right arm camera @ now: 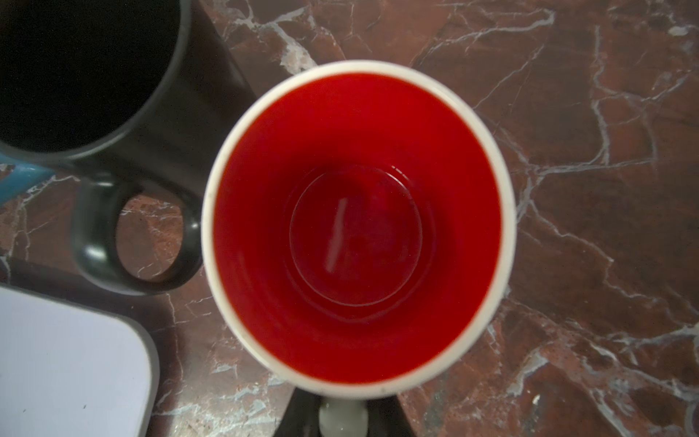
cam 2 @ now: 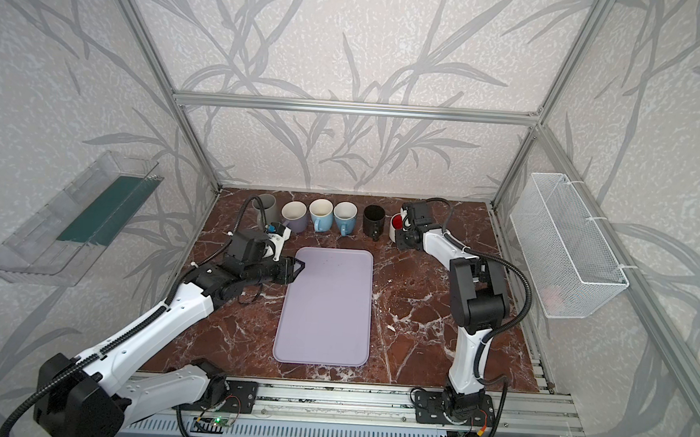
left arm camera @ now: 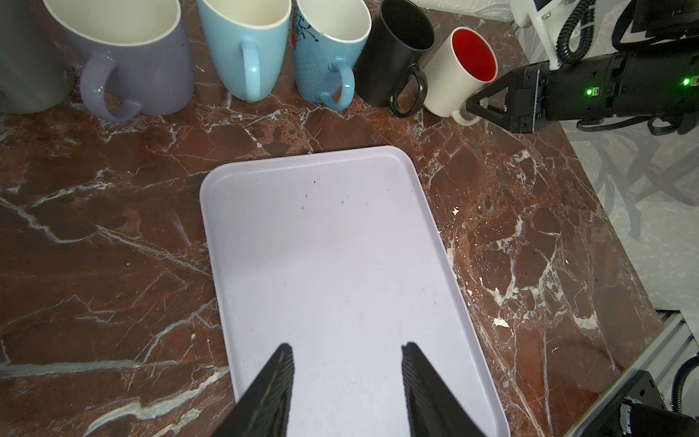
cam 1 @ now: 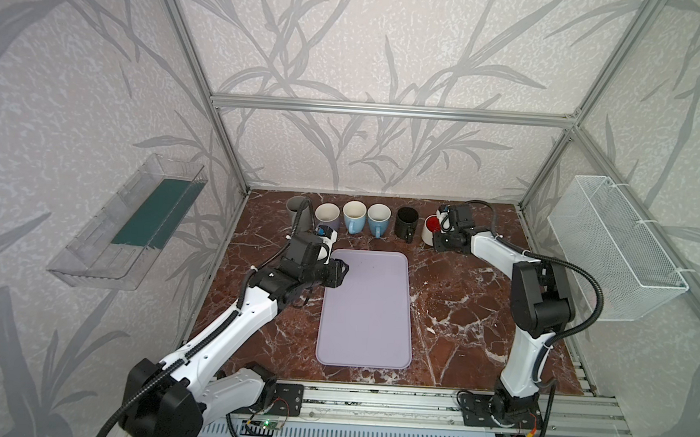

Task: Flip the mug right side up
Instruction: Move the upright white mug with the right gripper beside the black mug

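The mug (cam 1: 429, 229) (cam 2: 395, 226) is white with a red inside. It stands upright, mouth up, at the right end of a row of mugs along the back of the marble table. My right gripper (cam 1: 435, 240) (cam 2: 398, 238) is shut on its handle; in the right wrist view the white handle shows between the black fingers of the right gripper (right arm camera: 342, 416), below the red bowl of the mug (right arm camera: 355, 227). The left wrist view shows the mug (left arm camera: 459, 72) with the right gripper (left arm camera: 472, 106) at its handle. My left gripper (cam 1: 343, 269) (left arm camera: 346, 352) hovers open and empty over the lavender tray (cam 1: 365, 312).
Left of the mug stand a black mug (cam 1: 407, 222), two light blue mugs (cam 1: 378, 219) (cam 1: 354, 215), a lavender mug (cam 1: 326, 217) and a grey mug (cam 1: 297, 209), all mouth up. A wire basket (cam 1: 613, 248) hangs on the right wall, a clear bin (cam 1: 131, 223) on the left.
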`<state>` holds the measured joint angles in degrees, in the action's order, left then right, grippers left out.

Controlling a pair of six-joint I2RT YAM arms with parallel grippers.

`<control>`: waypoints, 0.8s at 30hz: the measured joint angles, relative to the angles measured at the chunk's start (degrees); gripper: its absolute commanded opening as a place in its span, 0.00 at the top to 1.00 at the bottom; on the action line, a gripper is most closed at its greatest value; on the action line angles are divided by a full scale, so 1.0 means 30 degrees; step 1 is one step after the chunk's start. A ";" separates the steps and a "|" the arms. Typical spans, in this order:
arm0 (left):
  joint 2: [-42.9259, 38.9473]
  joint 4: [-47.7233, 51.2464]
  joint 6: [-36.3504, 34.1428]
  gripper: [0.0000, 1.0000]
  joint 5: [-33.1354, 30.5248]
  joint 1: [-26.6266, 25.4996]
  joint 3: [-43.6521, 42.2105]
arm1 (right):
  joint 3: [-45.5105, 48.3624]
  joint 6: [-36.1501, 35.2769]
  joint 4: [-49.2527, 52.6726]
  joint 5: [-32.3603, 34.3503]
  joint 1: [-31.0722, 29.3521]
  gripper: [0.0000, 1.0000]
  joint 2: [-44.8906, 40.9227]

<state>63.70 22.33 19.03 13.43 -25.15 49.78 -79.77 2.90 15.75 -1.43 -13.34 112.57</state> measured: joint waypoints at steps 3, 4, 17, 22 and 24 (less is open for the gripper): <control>0.0000 0.0007 -0.0022 0.50 -0.0007 0.0000 0.0000 | -0.0175 0.0000 -0.0015 0.0138 0.0007 1.00 0.0306; 0.0000 0.0007 -0.0029 0.50 -0.0007 0.0000 0.0000 | -0.0240 0.0000 -0.0015 0.0175 0.0007 1.00 0.0393; 0.0000 0.0131 -0.0219 0.50 -0.0029 -0.0007 0.0000 | -0.0729 0.0007 -0.0546 0.0831 0.0029 1.00 0.1166; 0.0000 0.0146 -0.0313 0.50 -0.0029 -0.0015 0.0000 | -0.1246 0.0000 -0.0517 0.0852 0.0102 1.00 0.1515; 0.0000 0.0146 -0.0335 0.50 -0.0029 -0.0015 0.0007 | -0.1421 0.0000 -0.0503 0.0852 0.0117 1.00 0.1647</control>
<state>63.70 22.76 18.02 13.34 -25.19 49.80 -84.03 2.90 14.24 1.13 -12.99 117.51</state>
